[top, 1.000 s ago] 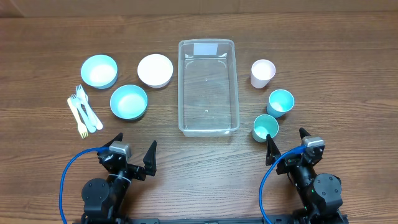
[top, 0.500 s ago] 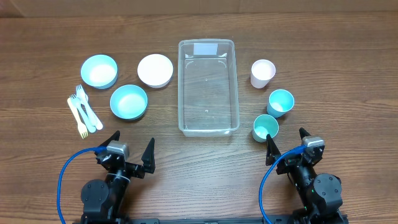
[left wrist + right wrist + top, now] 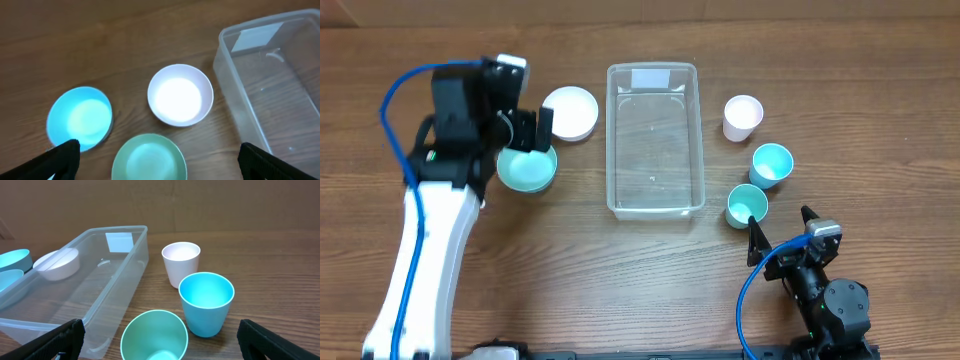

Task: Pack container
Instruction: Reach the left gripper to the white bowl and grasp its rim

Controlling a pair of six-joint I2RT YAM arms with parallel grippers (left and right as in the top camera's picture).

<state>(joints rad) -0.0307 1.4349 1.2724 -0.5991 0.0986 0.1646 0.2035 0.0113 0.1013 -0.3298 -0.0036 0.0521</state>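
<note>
The clear plastic container [image 3: 611,140] stands empty mid-table; it also shows in the left wrist view [image 3: 230,95] and the right wrist view [image 3: 115,280]. My left gripper [image 3: 525,140] is open and hangs above the teal-green bowl [image 3: 528,170], which lies between its fingers [image 3: 160,160] in the left wrist view [image 3: 149,157]. A white bowl [image 3: 570,112] and a blue bowl [image 3: 80,117] sit beside it. My right gripper [image 3: 780,230] is open and empty, near the front edge, just in front of a green cup [image 3: 747,205].
A white cup [image 3: 743,116] and a blue cup [image 3: 770,164] stand to the right of the container, with the green cup [image 3: 154,335] nearest my right gripper. The left arm [image 3: 430,250] stretches over the left part of the table and covers the blue bowl from above.
The left arm has swung out from its rest at the front edge to above the bowls, its gripper still open. The right arm has not moved.
</note>
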